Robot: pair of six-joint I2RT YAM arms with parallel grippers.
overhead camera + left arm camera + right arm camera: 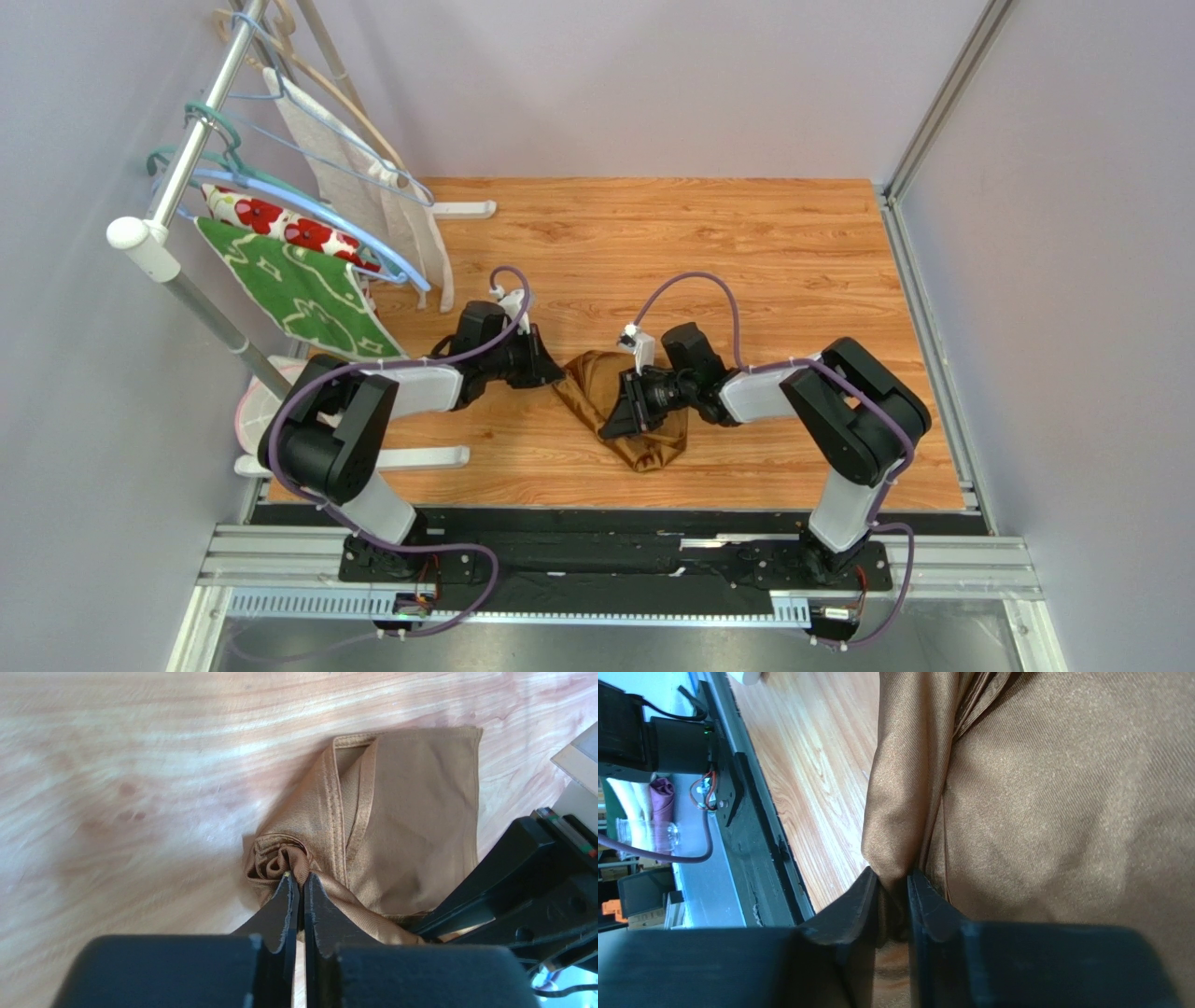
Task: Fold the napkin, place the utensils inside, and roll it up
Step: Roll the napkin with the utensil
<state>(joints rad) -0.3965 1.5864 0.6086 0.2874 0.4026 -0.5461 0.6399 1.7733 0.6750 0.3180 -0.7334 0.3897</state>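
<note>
Pinching the bunched napkin (414,812) at frame centre, left gripper (299,882) and right gripper (896,882) both clamp cloth; folding stage, apparently needing spreading flat next.

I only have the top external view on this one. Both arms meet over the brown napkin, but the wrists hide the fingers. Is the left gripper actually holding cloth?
Observer: Yes. The left wrist view shows the left gripper shut on a bunched corner of the napkin.
Operator: And the right one?
Observer: In the right wrist view, the right gripper pinches a rounded fold of it.
Operator: Any utensils tucked in?
Observer: None show in any view. The left wrist view shows only hemmed edges folded over on the wooden table.
</note>
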